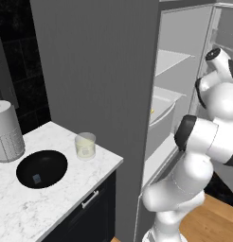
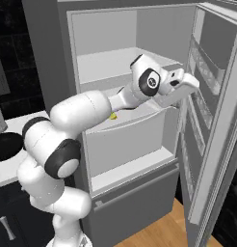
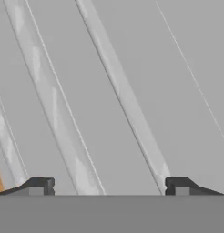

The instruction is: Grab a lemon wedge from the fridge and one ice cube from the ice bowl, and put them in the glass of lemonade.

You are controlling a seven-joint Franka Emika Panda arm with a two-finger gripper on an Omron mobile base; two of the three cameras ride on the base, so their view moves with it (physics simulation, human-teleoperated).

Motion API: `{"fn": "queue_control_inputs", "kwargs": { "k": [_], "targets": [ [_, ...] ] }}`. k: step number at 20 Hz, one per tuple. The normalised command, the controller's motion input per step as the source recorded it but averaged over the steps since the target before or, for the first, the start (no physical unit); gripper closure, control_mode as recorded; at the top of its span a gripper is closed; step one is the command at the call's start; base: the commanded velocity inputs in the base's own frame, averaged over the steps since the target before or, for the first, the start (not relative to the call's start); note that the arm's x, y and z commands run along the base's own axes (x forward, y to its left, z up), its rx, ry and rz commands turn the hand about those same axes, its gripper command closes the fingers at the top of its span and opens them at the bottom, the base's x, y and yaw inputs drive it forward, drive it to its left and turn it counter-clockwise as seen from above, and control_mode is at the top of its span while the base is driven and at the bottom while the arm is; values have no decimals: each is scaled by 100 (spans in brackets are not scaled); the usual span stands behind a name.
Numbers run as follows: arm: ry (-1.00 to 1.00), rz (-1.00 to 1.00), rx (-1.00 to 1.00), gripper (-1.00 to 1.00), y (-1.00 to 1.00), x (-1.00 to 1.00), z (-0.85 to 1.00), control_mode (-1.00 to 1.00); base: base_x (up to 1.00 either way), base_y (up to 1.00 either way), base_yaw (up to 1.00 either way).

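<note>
The fridge [image 1: 99, 71] stands open, with my arm reaching inside. A tiny yellow lemon wedge [image 2: 113, 116] lies on a middle shelf, beside my forearm; it also peeks out as the lemon wedge [image 1: 152, 111]. My gripper [image 3: 109, 186] is open, its fingertips [image 3: 41, 185] wide apart with nothing between them, facing pale grey fridge surfaces. My hand [image 2: 182, 87] sits to the right of the wedge, near the door. On the counter, the glass of lemonade [image 1: 85, 145] stands beside the black ice bowl [image 1: 52, 160], which holds an ice cube [image 1: 37, 178].
The open fridge door [image 2: 212, 106] with its racks stands close on the right of my hand. A white paper-towel roll [image 1: 7, 132] stands at the counter's left. A dark cabinet [image 1: 90, 208] sits below the marble counter [image 1: 66, 198]. Wooden floor [image 1: 213, 222] lies below.
</note>
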Motion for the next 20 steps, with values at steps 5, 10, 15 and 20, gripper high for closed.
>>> {"fn": "queue_control_inputs", "kwargs": {
  "k": [5,10,15,20],
  "targets": [
    [-4,0,0,-100,-100,45,-21,-100,0,0,0],
    [-13,0,0,-100,18,-18,67,-100,0,0,0],
    [-8,0,0,-100,95,-27,59,-100,0,0,0],
    [-3,0,8,-100,91,-24,11,-100,0,0,0]
  ]
}}
